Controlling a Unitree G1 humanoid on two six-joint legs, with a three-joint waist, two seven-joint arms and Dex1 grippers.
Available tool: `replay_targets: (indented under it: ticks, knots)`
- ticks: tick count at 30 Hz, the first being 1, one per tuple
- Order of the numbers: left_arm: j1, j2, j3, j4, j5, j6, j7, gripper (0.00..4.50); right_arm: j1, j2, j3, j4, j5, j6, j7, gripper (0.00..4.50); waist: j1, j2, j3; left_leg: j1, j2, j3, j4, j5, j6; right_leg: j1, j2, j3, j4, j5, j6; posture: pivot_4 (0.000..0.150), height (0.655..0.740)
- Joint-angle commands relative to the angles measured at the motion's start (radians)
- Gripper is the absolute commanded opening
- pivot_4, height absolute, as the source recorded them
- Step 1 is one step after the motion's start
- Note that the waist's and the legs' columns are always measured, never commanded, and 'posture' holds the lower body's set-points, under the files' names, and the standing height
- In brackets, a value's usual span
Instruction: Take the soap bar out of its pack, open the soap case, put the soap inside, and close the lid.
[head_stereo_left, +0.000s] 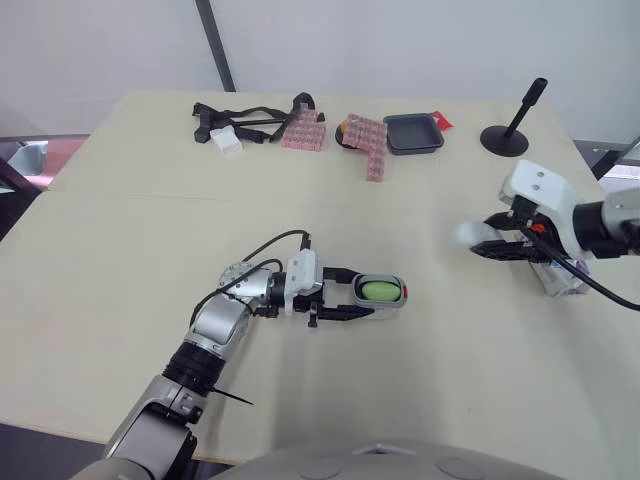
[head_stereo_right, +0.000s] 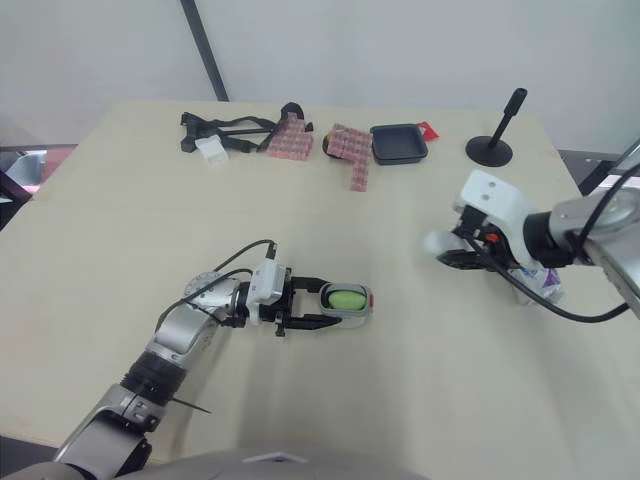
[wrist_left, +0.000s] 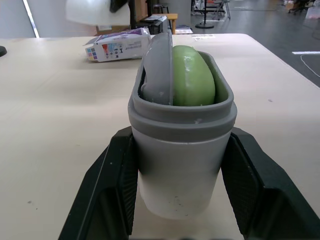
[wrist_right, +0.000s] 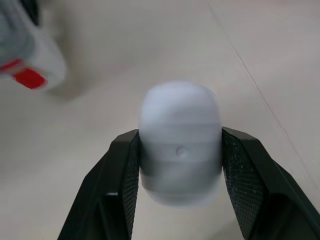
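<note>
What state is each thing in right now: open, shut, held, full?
Soap case: open, lid off, gripped by left gripper.
Soap bar: out of its pack, inside the case.
Lid: off the case, gripped by right gripper.
Soap pack: lying on the table, not held.

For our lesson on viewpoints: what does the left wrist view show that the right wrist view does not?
Left wrist view: the left gripper clamps the open soap case holding the green soap bar, with the soap pack lying behind. Right wrist view: the right gripper clamps the case lid. Both: the beige table.
</note>
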Motion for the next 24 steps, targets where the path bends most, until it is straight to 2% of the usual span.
replay_targets:
  ticks: [1, 9, 15, 24]
  knots:
    - [-0.023, -0.011, 0.005, 0.007, -0.003, -0.024, -0.002, 1.87, -0.129, 0.010, 0.062, -0.080, 0.042, 0.032, 0.065, 1.92, -0.002, 0.000, 0.000, 0.000, 0.000, 0.000, 0.000, 0.000, 0.000, 0.000, 0.000, 0.000, 0.000, 0.000, 0.000, 0.150, 0.7400]
    - [-0.043, -0.027, 0.009, 0.049, 0.014, -0.034, 0.002, 1.87, -0.329, 0.127, 0.197, -0.146, 0.101, 0.149, 0.085, 1.92, 0.004, 0.000, 0.000, -0.001, 0.001, 0.000, 0.002, 0.000, 0.000, 0.000, 0.001, 0.000, 0.003, 0.000, 0.000, 0.150, 0.7400]
    - [-0.046, -0.039, 0.007, 0.045, 0.016, -0.026, 0.011, 1.87, -0.388, 0.185, 0.318, -0.158, 0.049, 0.146, 0.068, 1.92, 0.008, 0.000, 0.000, -0.001, 0.001, 0.000, 0.002, 0.000, 0.000, 0.000, 0.000, 0.000, 0.003, 0.000, 0.000, 0.150, 0.7400]
    - [-0.039, -0.034, 0.005, 0.037, 0.016, -0.021, 0.013, 1.87, -0.428, 0.257, 0.411, -0.161, 0.025, 0.191, 0.025, 1.92, 0.008, 0.000, 0.000, -0.002, 0.001, 0.000, 0.002, 0.000, -0.001, -0.001, 0.001, 0.000, 0.004, 0.000, 0.000, 0.150, 0.7400]
